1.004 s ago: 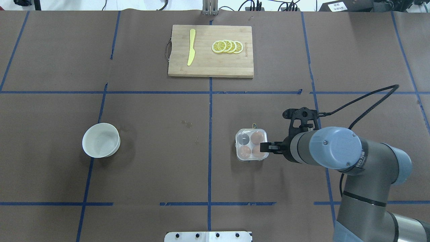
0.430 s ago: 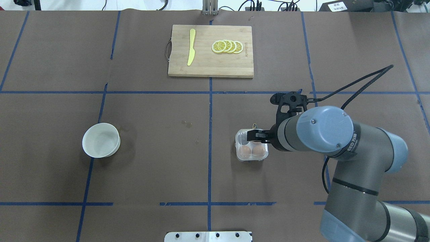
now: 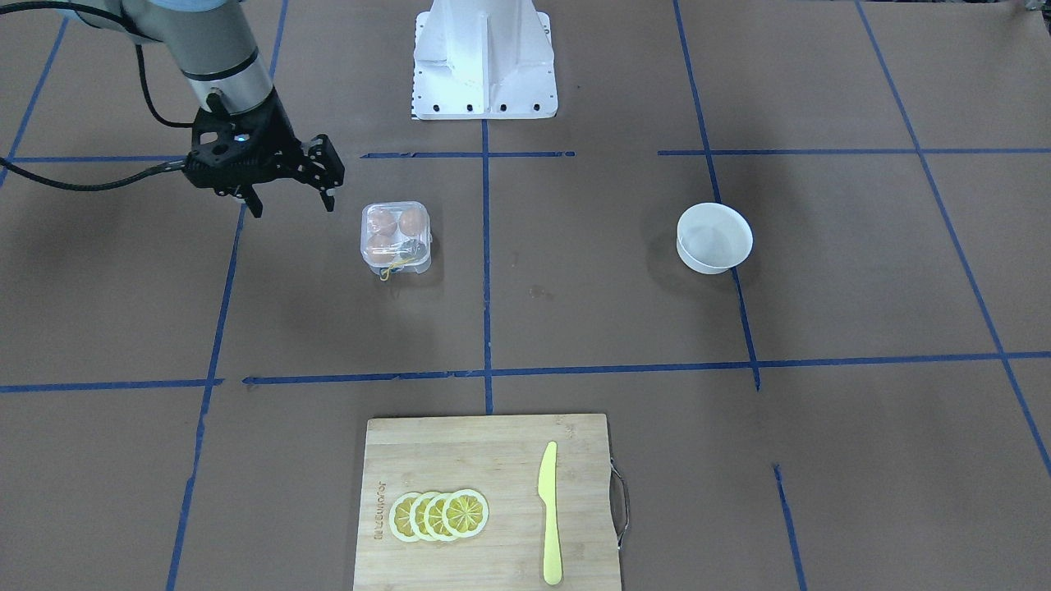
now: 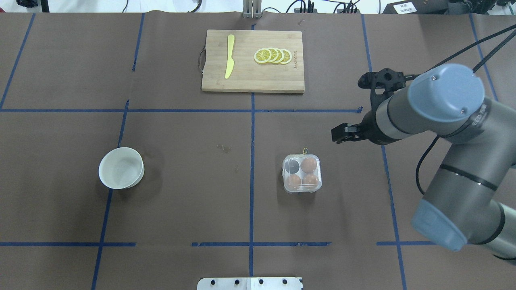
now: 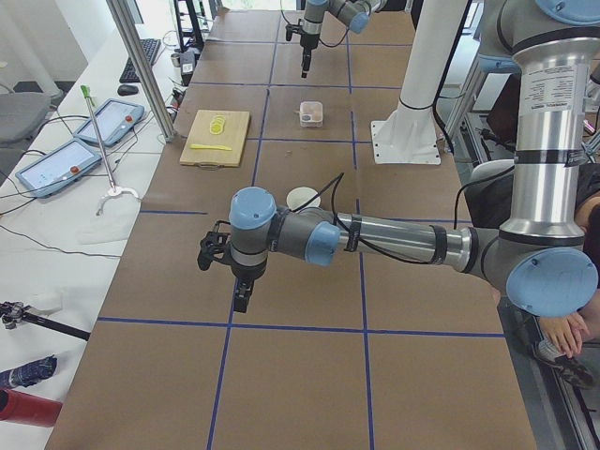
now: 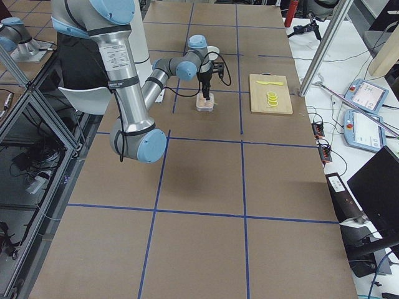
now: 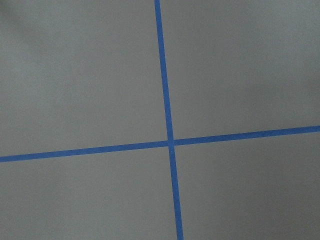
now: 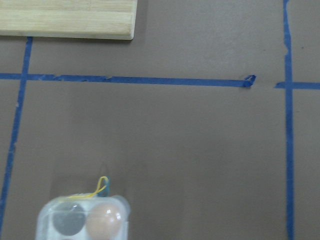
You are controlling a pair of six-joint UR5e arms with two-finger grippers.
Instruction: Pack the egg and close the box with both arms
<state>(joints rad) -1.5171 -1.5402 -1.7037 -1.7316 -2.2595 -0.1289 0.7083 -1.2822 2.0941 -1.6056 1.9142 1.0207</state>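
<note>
The clear box stands right of the table's centre with its lid lying over the cells. It holds three brown eggs that look alike, and one cell is dark and empty. The yellow band sticks out at its far edge. The box also shows in the front view and at the bottom of the right wrist view. My right gripper hangs open and empty above the table, beyond and to the right of the box. My left gripper shows only in the left side view, far from the box; it is empty, but I cannot tell whether it is open or closed.
A white bowl sits at the table's left. A wooden cutting board at the far middle carries a yellow knife and lemon slices. The white pedestal stands at the robot's edge.
My right gripper has lifted off the box and swung away to the far right. The box and eggs have stayed in place.
</note>
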